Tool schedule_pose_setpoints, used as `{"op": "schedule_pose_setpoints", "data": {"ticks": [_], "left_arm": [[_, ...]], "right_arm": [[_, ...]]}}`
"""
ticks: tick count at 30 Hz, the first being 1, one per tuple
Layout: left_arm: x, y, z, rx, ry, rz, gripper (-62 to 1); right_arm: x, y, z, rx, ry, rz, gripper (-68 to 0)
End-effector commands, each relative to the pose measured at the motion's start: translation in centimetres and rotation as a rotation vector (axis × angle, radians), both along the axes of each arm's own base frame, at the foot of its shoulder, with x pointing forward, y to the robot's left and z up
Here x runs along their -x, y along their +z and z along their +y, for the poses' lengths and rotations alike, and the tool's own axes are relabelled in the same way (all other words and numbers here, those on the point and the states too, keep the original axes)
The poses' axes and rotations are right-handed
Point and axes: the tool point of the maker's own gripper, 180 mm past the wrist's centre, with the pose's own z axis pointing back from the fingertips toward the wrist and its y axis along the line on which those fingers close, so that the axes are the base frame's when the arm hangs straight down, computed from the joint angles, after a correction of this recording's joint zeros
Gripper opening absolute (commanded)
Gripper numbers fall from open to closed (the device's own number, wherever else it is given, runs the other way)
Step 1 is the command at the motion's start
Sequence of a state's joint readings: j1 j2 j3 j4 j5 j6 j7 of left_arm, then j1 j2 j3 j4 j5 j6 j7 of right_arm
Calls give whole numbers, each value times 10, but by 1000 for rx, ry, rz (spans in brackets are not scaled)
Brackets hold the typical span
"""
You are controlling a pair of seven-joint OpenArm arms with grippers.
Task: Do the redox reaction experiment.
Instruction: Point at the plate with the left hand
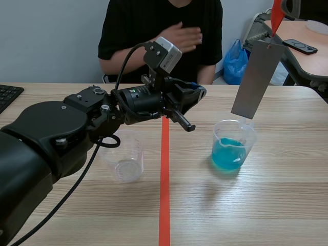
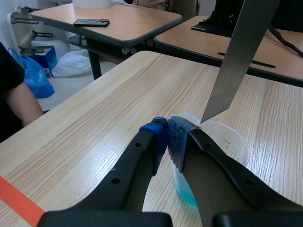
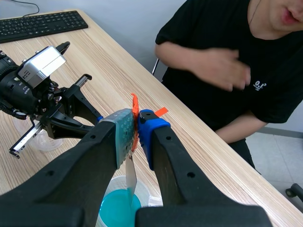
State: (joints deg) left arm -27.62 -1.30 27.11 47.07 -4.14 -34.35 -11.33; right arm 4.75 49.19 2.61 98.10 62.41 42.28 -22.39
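A grey metal strip [image 1: 258, 79] hangs upright from an orange tag [image 1: 277, 15], its lower end just above the rim of a clear beaker of blue liquid [image 1: 231, 146]. My right gripper [image 3: 136, 127] is shut on that orange tag [image 3: 134, 106]; the strip [image 3: 130, 176] drops below it toward the blue beaker [image 3: 116, 208]. My left gripper [image 1: 197, 93] hovers over the table's middle, left of the strip, shut on nothing. Past the left gripper [image 2: 168, 137], the strip [image 2: 239, 56] and beaker [image 2: 232, 144] stand just ahead. An empty clear beaker [image 1: 124, 160] sits under the left arm.
An orange tape line [image 1: 164, 174] runs down the table's middle. A person sits across the table, one hand [image 1: 182, 37] at the chest. A keyboard [image 1: 9, 95] lies at the far left edge. Other tables, a phone [image 1: 300, 46] and a blue bag [image 1: 234, 62] are beyond.
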Motion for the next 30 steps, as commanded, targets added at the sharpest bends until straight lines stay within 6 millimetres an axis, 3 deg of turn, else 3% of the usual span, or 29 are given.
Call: {"op": "schedule_pose_setpoints", "data": {"ticks": [1, 15, 30], "left_arm": [[-3, 18, -5, 33, -5, -38, -578], [3, 27, -28, 67, -29, -26, -578], [3, 25, -28, 57, -32, -31, -578]], "right_arm": [[-1, 16, 0, -13, 5, -45, -660], [-1, 16, 1, -13, 5, -45, -660], [0, 16, 1, -13, 5, -43, -660]]}}
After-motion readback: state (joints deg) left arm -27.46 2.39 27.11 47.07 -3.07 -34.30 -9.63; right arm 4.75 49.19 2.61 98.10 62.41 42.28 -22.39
